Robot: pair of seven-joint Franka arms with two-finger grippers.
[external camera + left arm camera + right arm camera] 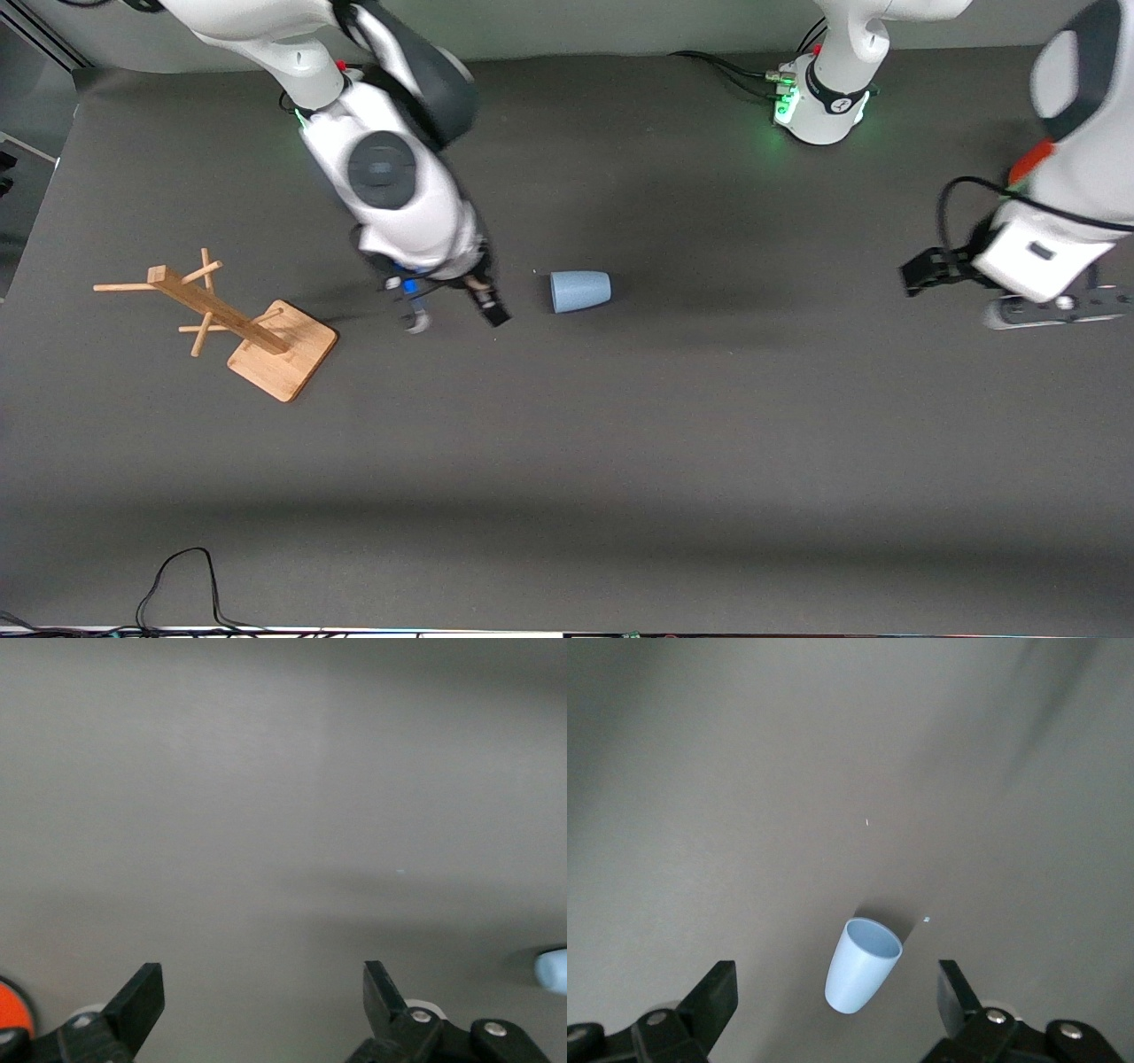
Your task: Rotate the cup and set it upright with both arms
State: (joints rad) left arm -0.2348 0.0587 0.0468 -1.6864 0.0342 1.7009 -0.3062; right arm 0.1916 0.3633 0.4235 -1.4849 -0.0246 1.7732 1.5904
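- I see the cup [580, 291] lying on its side on the dark table [620, 443], much nearer to the right gripper than to the left, with its open mouth turned toward the right arm's end and its rounded base toward the left arm's end.
- In the right wrist view the cup [862, 965] lies on the mat between the two fingertips, touched by neither — its hollow inside is open to the camera.
- The right gripper [456, 312] hangs well above the table just beside the cup's mouth, on the side of the right arm's end; its fingers [713, 999] are spread wide with nothing between them (the cup lies past their tips).
- The left gripper [921, 270] is up over the table toward the left arm's end, well apart from the cup, and that arm is moving.
- From the left wrist view I read its fingers [142, 997] as spread too, holding nothing; a sliver of the cup [553, 969] shows at the frame's edge.
- A wooden rack [232, 323] — a tilted post with pegs on a square base — stands toward the right arm's end of the table, near the right gripper and slightly nearer to the front camera than the cup.
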